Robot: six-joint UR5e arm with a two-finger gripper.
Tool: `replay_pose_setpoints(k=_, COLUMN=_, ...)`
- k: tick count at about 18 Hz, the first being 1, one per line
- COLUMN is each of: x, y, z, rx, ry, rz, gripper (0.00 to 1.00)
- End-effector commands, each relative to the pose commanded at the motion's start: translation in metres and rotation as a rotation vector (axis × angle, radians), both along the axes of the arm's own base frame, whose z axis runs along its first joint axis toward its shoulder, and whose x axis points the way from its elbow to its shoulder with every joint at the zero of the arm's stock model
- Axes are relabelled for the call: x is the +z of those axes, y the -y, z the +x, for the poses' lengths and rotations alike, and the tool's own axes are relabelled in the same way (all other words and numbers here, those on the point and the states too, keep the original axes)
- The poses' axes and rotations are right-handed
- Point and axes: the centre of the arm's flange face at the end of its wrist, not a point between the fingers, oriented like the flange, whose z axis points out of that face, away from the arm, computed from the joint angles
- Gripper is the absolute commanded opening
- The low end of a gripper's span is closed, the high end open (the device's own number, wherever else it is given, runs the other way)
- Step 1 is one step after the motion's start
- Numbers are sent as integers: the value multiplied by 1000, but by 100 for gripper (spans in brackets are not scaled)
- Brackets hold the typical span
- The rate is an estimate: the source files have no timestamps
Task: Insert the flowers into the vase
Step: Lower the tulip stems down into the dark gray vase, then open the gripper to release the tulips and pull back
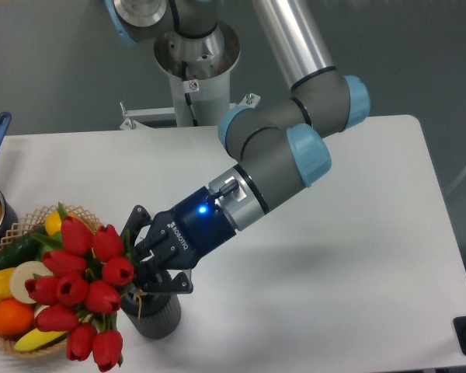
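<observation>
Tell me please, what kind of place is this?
Probably a robotics lab set up as a kitchen-like test scene: a plain white table, a bare grey wall, and props such as a wicker basket and tulips.

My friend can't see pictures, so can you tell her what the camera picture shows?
A robot arm's gripper holds a bunch of red tulips by the stems just above a small dark grey vase on a white table. The blooms lean left over a wicker basket of fruit and vegetables.
</observation>
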Motion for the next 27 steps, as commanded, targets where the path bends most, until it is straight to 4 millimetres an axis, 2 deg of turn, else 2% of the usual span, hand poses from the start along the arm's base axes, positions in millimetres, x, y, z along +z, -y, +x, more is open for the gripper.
replay_pose_setpoints(k=3, x=-19, y=6, z=6, rx=-15, ry=-26, rz=11, gripper=21)
replay_pose_setpoints(k=8, x=-40, y=11, z=12, rx=-20, ry=-21, rz=-5, gripper=27)
replay_pose_setpoints(k=13, x=-78, y=23, z=23, rx=-45, ry=-55, rz=8, gripper=31)
replay_pose_setpoints(k=17, x=-92, y=26, z=25, rx=-51, ry=-68, rz=7, gripper=35)
replay_pose_setpoints(k=19, x=-95, y=26, z=24, rx=-50, ry=-64, rz=4, gripper=39)
replay_pose_setpoints(k=23, x=-103, y=26, z=21, rx=-47, ry=-54, rz=-4, gripper=61)
replay_pose_setpoints(k=27, x=-110, y=30, z=17, rx=-40, ry=-53, rz=-8, gripper=67)
